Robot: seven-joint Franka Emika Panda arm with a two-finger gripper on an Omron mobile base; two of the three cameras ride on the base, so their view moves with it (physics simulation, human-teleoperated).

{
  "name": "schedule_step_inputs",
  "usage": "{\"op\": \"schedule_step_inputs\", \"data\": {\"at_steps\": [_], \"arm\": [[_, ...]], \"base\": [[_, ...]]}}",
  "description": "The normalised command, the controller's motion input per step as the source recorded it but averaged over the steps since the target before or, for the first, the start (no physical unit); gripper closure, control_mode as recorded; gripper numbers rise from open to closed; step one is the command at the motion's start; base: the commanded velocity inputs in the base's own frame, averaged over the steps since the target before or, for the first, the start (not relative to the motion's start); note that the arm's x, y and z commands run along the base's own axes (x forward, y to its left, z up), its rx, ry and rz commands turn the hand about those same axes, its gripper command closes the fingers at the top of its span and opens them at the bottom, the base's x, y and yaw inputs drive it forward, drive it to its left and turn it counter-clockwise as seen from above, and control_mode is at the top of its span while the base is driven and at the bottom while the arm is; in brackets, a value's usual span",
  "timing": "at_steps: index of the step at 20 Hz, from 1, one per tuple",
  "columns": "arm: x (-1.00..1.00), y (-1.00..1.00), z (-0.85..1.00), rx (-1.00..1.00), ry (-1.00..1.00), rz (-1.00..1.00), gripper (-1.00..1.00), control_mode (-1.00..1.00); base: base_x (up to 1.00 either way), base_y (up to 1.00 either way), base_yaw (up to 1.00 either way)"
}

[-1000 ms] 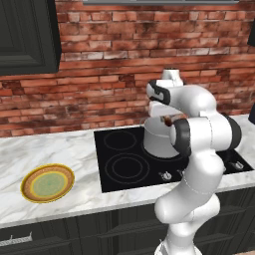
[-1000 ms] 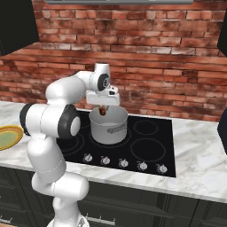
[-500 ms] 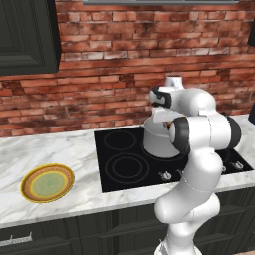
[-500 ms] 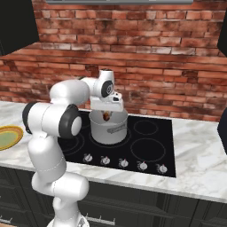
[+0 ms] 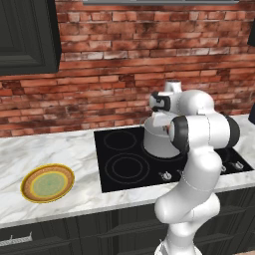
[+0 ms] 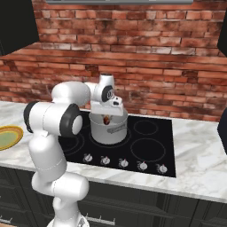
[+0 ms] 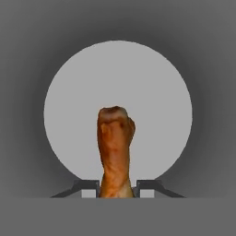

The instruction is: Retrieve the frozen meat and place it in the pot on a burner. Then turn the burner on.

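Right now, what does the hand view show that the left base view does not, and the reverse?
Hand view: the frozen meat gripped between the end effector fingertips, hanging over the pot's round grey floor. Left base view: the pot standing on the black cooktop, the green plate on the marble counter, the brick wall. Both: the pot.

Pot [image 6: 108, 129] reads as brushed silver-grey metal, smooth, dull sheen; inside it in the hand view [image 7: 118, 73] flat matt grey. Frozen meat [image 7: 115, 150] reddish-brown, rough and lumpy, slightly glossy. Cooktop [image 5: 124, 164] smooth black glass, matt-looking, with small metallic knobs [image 6: 123, 163]. Counter [image 5: 60, 149] polished white marble with grey veins. Back wall [image 6: 146, 57] rough red brick, matt. Cabinets [image 5: 27, 37] dark, matt panels. Plate [image 5: 48, 183] smooth, glazed-looking, yellow rim, green centre.
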Motion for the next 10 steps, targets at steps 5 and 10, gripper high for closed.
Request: {"op": "schedule_step_inputs", "data": {"at_steps": [5, 10], "arm": [[0.00, 0.00, -0.17, 0.00, 0.00, 0.00, 1.00, -1.00], [0.00, 0.00, -0.16, 0.00, 0.00, 0.00, 1.00, -1.00]], "base": [[0.00, 0.00, 0.00], [0.00, 0.00, 0.00]]}}
